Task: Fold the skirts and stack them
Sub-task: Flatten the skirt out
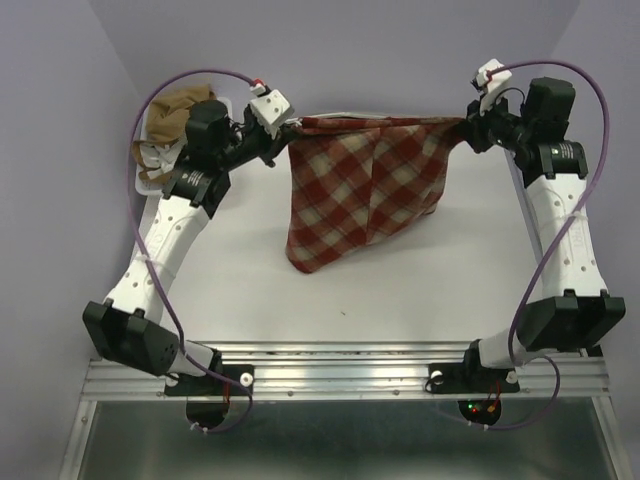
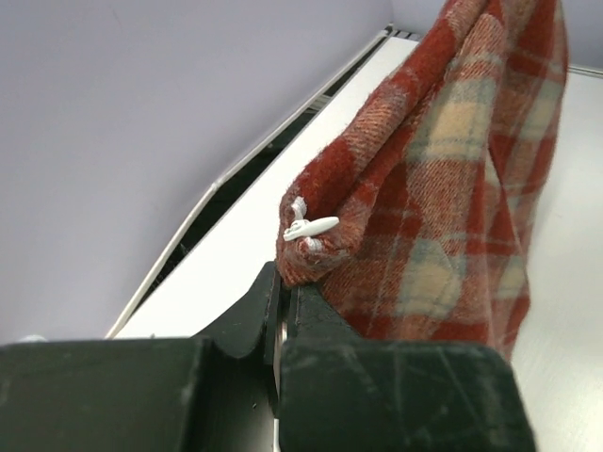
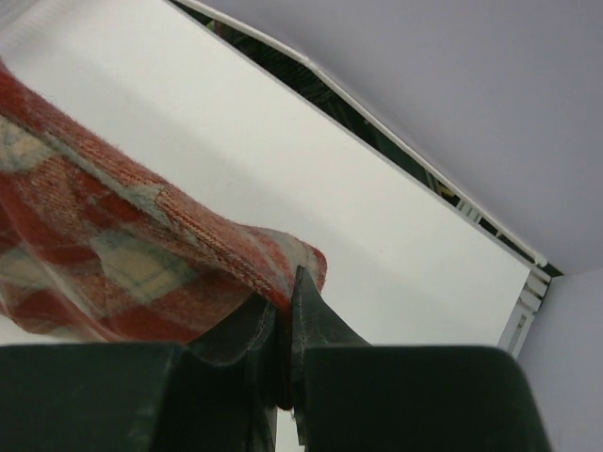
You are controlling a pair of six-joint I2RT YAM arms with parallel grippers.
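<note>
The red-and-cream plaid skirt (image 1: pixel 365 190) hangs stretched between both arms above the white table, its lower hem clear of the surface. My left gripper (image 1: pixel 288 132) is shut on the skirt's left top corner (image 2: pixel 320 254), where a white tag fastener shows. My right gripper (image 1: pixel 468 124) is shut on the right top corner (image 3: pixel 283 268). A tan-brown skirt (image 1: pixel 172 118) lies bunched at the far left, behind the left arm.
A white plastic tray (image 1: pixel 155 160) sits at the far left under the tan skirt. The table's (image 1: pixel 420 290) back edge runs just behind the held skirt. Lilac walls close in on the left, right and back.
</note>
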